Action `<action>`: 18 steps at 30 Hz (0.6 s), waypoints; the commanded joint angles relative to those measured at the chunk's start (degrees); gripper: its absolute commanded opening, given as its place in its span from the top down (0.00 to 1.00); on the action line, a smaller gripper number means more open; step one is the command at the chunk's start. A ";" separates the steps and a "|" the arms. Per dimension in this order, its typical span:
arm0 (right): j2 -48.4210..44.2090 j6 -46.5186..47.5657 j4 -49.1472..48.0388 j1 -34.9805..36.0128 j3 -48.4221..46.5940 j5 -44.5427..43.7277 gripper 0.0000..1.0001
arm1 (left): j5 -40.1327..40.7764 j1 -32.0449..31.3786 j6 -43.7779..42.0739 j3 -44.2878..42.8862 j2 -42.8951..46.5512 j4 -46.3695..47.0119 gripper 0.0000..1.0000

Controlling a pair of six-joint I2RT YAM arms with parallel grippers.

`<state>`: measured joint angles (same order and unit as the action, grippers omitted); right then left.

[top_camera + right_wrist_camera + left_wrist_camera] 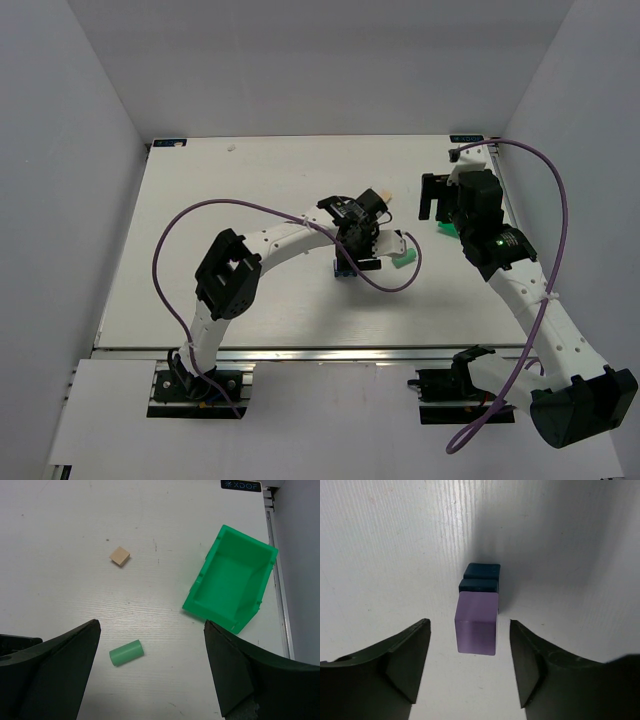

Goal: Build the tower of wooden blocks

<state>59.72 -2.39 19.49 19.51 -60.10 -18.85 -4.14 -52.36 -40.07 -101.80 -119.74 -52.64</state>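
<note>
Green bin: the green bin (230, 577) sits on the tabletop (60, 530) near its right edge, turned askew, open side up.
Bin contents: only its own green floor and walls show inside.
Outside the bin: a beige block (120, 556) lies well apart on the bin's left. A mint green cylinder (126, 652) lies on its side, nearer the right wrist camera.
Tower pieces: near the middle of the tabletop a purple block (476, 629) touches two dark blue blocks (479, 585), all in one line. The wrist view does not settle whether they stand stacked.
Left end effector: the left end effector (468, 625) is partly open, its fingers either side of the purple block with a gap on each side, gripping nothing.
Right end effector: the right end effector (151, 625) is spread wide above the tabletop with nothing in it, the cylinder showing between its fingers.
</note>
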 commanded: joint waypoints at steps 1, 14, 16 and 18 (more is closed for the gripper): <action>-0.83 2.12 -2.96 -0.08 0.85 2.93 0.11 | -4.29 -0.46 -0.62 -4.10 2.49 -1.93 0.23; -0.22 38.55 -3.23 -3.42 5.41 30.42 0.11 | -4.49 1.38 8.76 7.25 27.75 12.76 0.02; 1.61 49.61 0.69 -4.38 9.29 38.08 0.11 | -0.72 1.47 18.94 15.10 33.76 24.44 0.02; 7.29 56.41 10.07 -5.44 6.07 42.38 0.11 | 7.51 1.30 31.37 26.70 45.33 34.13 0.02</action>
<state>60.90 35.86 18.13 15.55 -52.73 11.07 -6.63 -51.22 -27.20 -84.47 -85.01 -35.70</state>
